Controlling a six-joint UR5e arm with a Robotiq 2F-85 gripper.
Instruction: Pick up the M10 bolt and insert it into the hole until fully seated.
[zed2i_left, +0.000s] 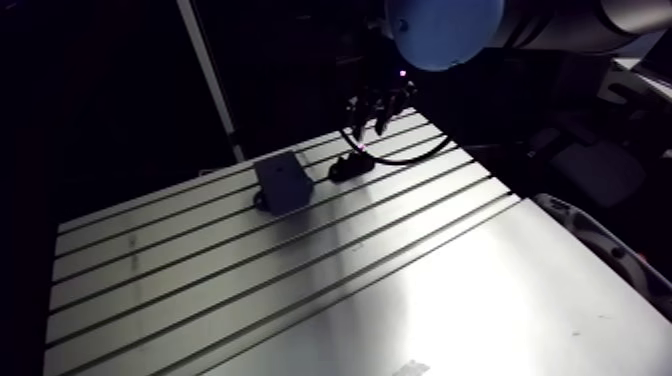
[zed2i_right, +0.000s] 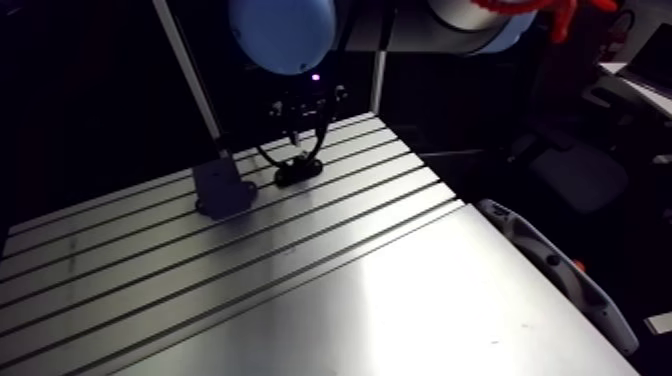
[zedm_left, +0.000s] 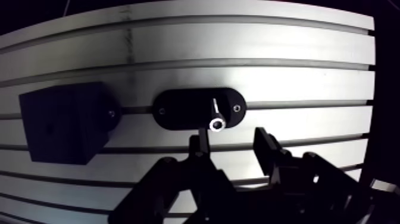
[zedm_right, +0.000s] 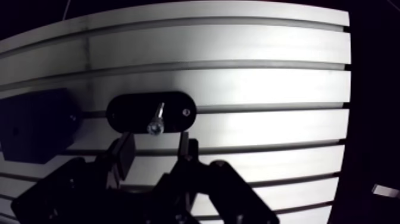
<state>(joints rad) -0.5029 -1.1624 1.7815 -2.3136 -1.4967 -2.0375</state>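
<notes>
A small shiny bolt (zedm_left: 216, 117) stands in a black oval holder (zedm_left: 199, 109) fixed to the slotted table; its round head faces the camera. My gripper (zedm_left: 231, 142) hovers above the holder, open, with the bolt just ahead of the gap between its fingers (zedm_left: 199, 146) and nothing held. Beside the holder sits a dark block (zedm_left: 63, 122) with a small hole in its face. In the arm view the gripper (zed2i_left: 372, 117) hangs over the holder (zed2i_left: 350, 166), with the block (zed2i_left: 282, 184) to its left.
The slotted aluminium table (zed2i_left: 300, 280) stretches toward the camera. A metal post (zed2i_left: 210, 75) rises behind the block at the table's back edge. A white and grey object (zed2i_right: 560, 265) lies off the table's right side.
</notes>
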